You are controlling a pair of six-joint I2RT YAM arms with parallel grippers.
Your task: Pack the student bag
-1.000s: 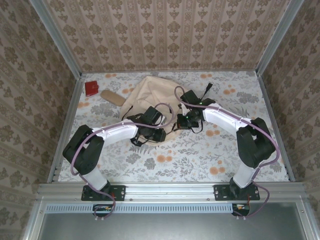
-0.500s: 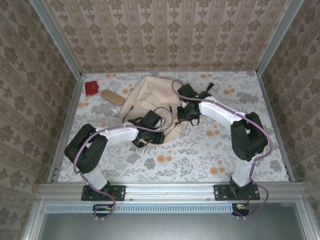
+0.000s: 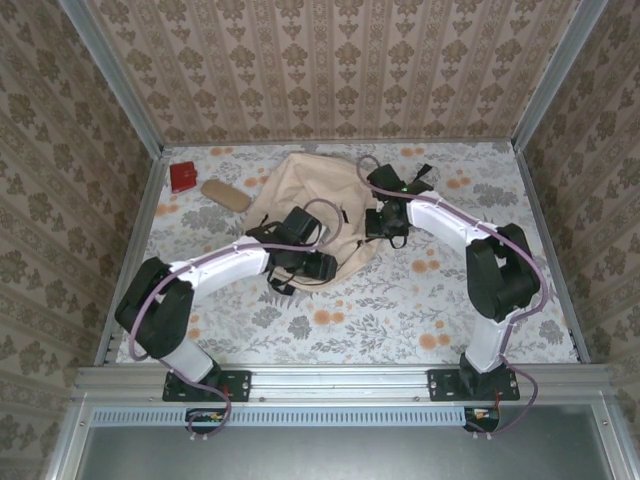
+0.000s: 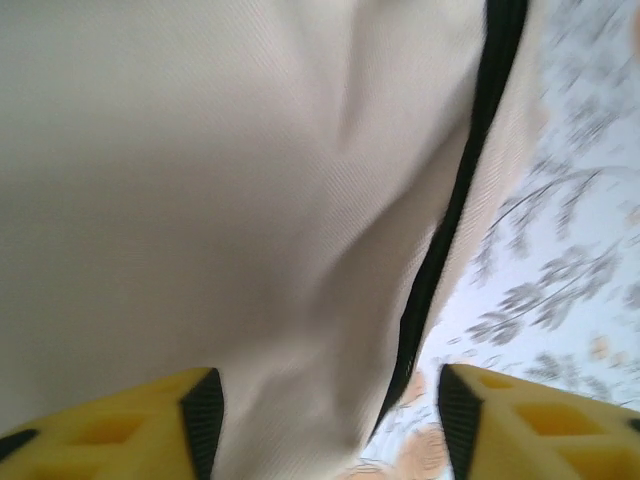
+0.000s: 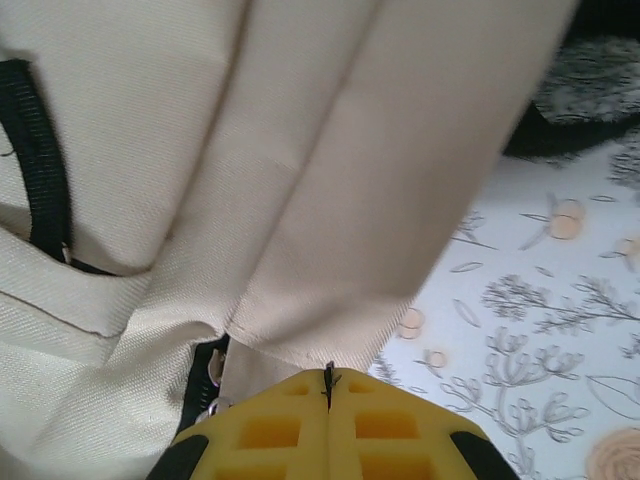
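Note:
The student bag [image 3: 305,195], beige with black straps, lies crumpled in the middle of the table. My left gripper [image 3: 303,264] is at its near edge. In the left wrist view this gripper [image 4: 328,420] is open: the yellow fingers [image 4: 160,425] stand wide apart, with beige fabric [image 4: 250,200] and a black trim line [image 4: 440,250] lying in the gap. My right gripper [image 3: 385,222] is at the bag's right side. Close up it [image 5: 328,382] is shut, and a thin black strand [image 5: 327,378] sticks out of the seam between its tips, next to the bag's zipper [image 5: 212,372].
A red box [image 3: 183,176] and a flat tan pouch [image 3: 226,194] lie on the floral tabletop at the back left of the bag. A black strap end [image 3: 418,176] lies at the back right. Metal rails and papered walls border the table.
My left gripper has opened and its arm has swung a little. My right gripper has moved away from me along the bag's right side, still shut.

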